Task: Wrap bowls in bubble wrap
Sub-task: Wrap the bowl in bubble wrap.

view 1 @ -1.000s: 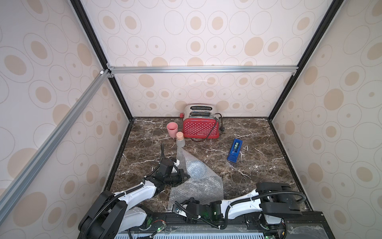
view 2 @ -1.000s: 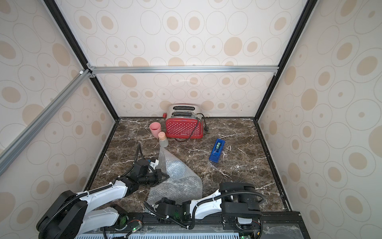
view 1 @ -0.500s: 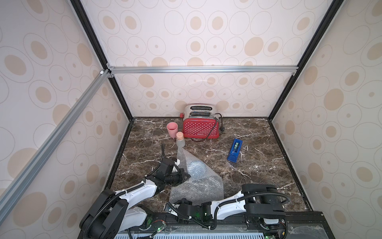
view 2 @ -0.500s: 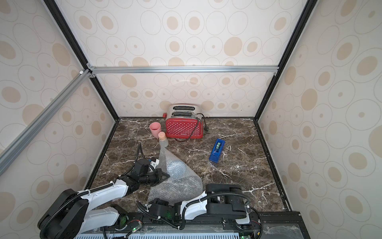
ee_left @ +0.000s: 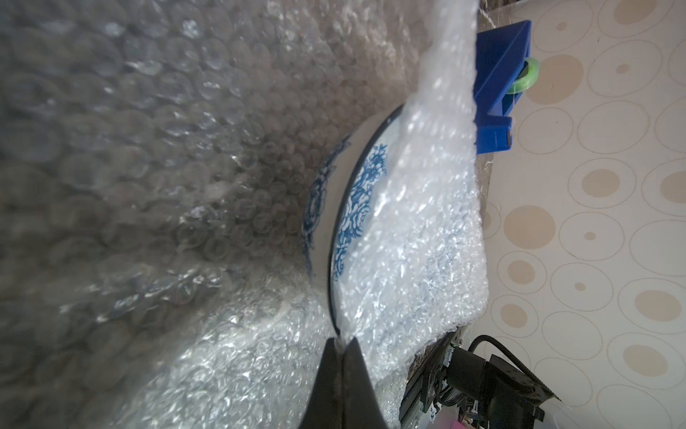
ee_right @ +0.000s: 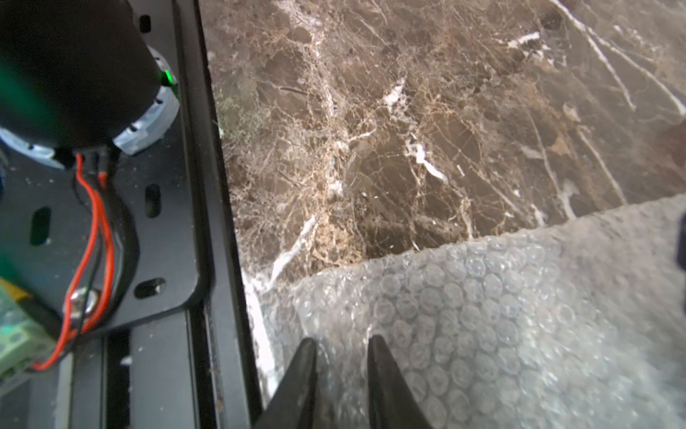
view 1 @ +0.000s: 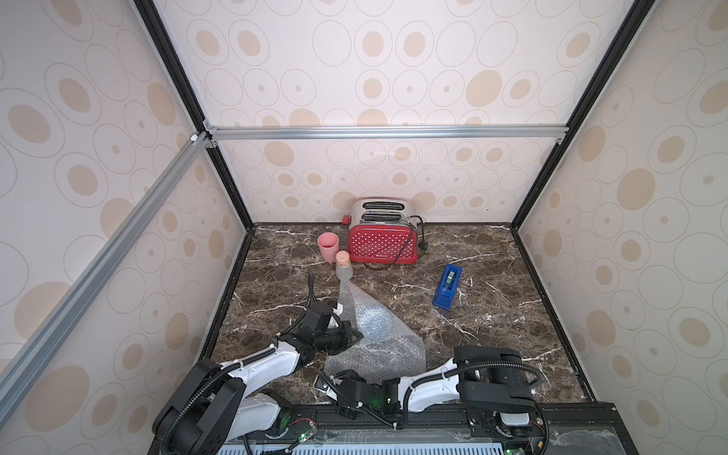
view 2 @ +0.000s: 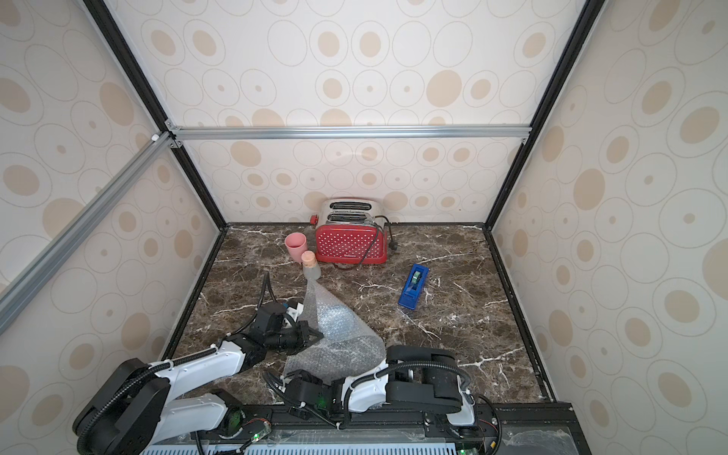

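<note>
The bowl (ee_left: 330, 208), white with blue flowers, shows only in the left wrist view, lying between layers of bubble wrap (ee_left: 148, 148). In both top views the wrap (view 1: 378, 338) (view 2: 338, 342) hides it. My left gripper (ee_left: 341, 340) (view 1: 356, 337) is shut on a fold of wrap right at the bowl's rim. At the table's front edge, my right gripper (ee_right: 339, 340) (view 1: 325, 384) is low over the wrap's near corner (ee_right: 482, 315). Its jaws stand a narrow gap apart, with wrap between them.
At the back stand a red toaster (view 1: 382, 244), a pink cup (view 1: 327, 245) and a corked bottle (view 1: 343, 268) touching the wrap's far tip. A blue tape dispenser (view 1: 447, 285) lies to the right. The black front rail (ee_right: 215, 260) is beside my right gripper.
My right arm has slid left along the front edge to the wrap's near corner, and its jaws have narrowed. The left arm has held still.
</note>
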Available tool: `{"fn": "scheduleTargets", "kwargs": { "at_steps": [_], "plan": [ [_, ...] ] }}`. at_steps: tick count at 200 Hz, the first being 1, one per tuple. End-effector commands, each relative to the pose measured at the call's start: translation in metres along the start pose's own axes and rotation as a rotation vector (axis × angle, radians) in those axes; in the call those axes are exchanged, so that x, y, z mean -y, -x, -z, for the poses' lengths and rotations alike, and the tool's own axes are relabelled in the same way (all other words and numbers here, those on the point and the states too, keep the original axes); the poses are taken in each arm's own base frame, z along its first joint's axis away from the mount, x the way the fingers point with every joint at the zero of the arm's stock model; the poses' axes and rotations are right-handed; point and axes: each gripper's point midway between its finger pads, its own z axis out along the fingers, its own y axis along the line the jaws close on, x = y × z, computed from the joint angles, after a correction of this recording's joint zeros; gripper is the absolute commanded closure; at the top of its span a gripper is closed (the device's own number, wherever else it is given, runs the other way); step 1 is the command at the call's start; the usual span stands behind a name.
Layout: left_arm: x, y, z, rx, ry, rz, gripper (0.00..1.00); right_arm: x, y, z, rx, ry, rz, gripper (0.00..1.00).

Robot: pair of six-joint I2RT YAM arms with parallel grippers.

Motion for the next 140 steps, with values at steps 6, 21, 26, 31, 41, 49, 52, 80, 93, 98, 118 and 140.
{"fn": "scheduleTargets", "kwargs": {
  "at_steps": [6,21,26,31,41,49,52,80,93,98,118,140],
  "plan": [
    [-0.002,0.002,-0.002,0.001,0.023,-0.012,1.0,0.001,-0.032,-0.006,-0.098,-0.001,0.007,0.87],
    [-0.002,0.002,-0.003,0.0,0.023,-0.011,1.0,0.0,-0.026,-0.002,-0.086,0.007,0.005,0.94],
    [-0.001,0.002,-0.003,-0.001,0.023,-0.012,1.0,-0.001,-0.022,0.0,-0.077,0.011,0.003,0.95],
    [-0.001,0.002,-0.003,-0.001,0.022,-0.015,1.0,0.0,-0.019,0.002,-0.069,0.013,0.002,0.97],
    [-0.001,0.002,-0.003,0.0,0.022,-0.014,1.0,-0.001,-0.011,0.008,-0.048,0.02,-0.006,1.0],
    [-0.001,0.002,-0.003,-0.001,0.023,-0.015,1.0,0.0,-0.004,0.013,-0.032,0.024,-0.013,1.0],
    [0.0,0.003,-0.003,-0.001,0.023,-0.016,1.0,0.0,-0.002,0.016,-0.025,0.026,-0.016,1.0],
    [0.001,0.003,-0.004,-0.005,0.026,-0.022,1.0,0.004,0.02,0.039,0.035,0.045,-0.053,1.0],
    [0.002,0.005,-0.005,-0.005,0.027,-0.024,1.0,0.011,0.026,0.049,0.059,0.05,-0.092,1.0],
    [0.002,0.005,-0.005,-0.005,0.028,-0.026,1.0,0.014,0.027,0.053,0.066,0.054,-0.111,1.0],
    [0.003,0.006,-0.005,-0.007,0.028,-0.031,1.0,0.028,0.028,0.065,0.088,0.064,-0.174,1.0],
    [0.002,0.006,-0.004,-0.01,0.038,-0.038,1.0,0.045,0.026,0.076,0.105,0.065,-0.229,1.0]
  ]
}}
